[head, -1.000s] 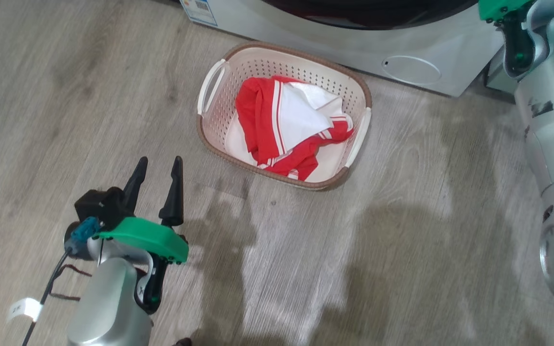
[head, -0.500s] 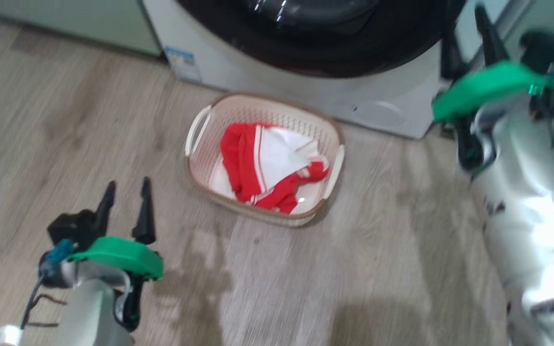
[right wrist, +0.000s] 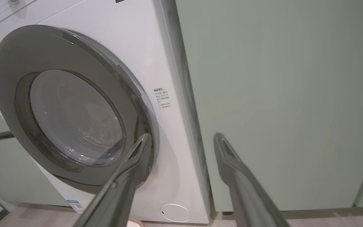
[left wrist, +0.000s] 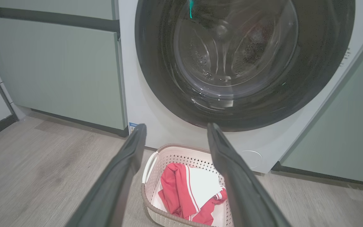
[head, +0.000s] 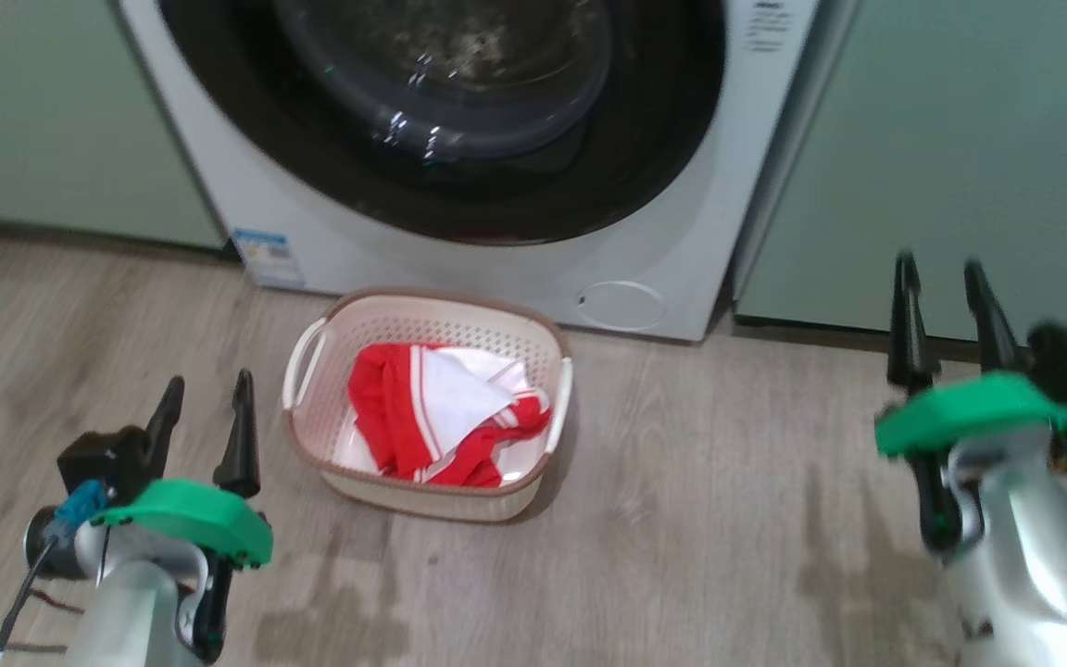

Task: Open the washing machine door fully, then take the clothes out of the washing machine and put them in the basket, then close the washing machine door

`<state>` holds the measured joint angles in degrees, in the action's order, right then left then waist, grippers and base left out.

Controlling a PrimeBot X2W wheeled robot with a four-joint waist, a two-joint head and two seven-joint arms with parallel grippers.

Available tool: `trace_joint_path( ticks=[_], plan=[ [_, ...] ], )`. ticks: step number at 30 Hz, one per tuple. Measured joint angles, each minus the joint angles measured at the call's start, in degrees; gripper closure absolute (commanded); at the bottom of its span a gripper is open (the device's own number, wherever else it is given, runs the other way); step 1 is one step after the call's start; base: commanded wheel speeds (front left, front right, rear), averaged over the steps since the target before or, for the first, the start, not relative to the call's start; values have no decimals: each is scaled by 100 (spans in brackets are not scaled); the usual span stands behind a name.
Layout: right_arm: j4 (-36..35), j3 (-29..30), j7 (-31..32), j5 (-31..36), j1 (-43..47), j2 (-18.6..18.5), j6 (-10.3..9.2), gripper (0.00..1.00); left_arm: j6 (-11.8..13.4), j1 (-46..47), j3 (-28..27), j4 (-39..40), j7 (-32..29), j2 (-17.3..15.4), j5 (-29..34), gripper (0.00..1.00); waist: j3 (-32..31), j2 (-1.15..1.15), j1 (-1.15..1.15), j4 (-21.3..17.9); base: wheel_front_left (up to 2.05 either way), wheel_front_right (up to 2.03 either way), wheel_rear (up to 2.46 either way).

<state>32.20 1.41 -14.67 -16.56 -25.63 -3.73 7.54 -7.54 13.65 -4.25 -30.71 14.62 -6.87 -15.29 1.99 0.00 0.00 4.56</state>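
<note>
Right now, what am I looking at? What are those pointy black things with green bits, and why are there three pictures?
Those are a robot's two hands, called grippers. Each has two long dark fingers and a green cover. One picture comes from a camera on the robot's head: there you see the left gripper and the right gripper, both open and holding nothing.

The other two pictures come from little cameras on the robot's wrists, looking along the fingers, so the fingers look huge.

In front of the robot is a white washing machine with its big round black door shut, between pale green cabinets. On the wooden floor sits a cream basket with a brown rim. Inside it lie the red and white clothes.
</note>
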Motion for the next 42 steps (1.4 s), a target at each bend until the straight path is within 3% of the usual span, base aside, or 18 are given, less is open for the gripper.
trace_joint_path(
  ticks=[17,42],
  plan=[
    [-1399,-37,0,126,1880,78,0,0,0,-264,265,-152,0,-142,-98,0,-431,0,0,-604,0,0,0],
    [-1293,170,0,37,2106,91,0,0,0,-303,370,-200,0,-111,-98,0,-430,0,0,-604,0,0,0]
  ],
)
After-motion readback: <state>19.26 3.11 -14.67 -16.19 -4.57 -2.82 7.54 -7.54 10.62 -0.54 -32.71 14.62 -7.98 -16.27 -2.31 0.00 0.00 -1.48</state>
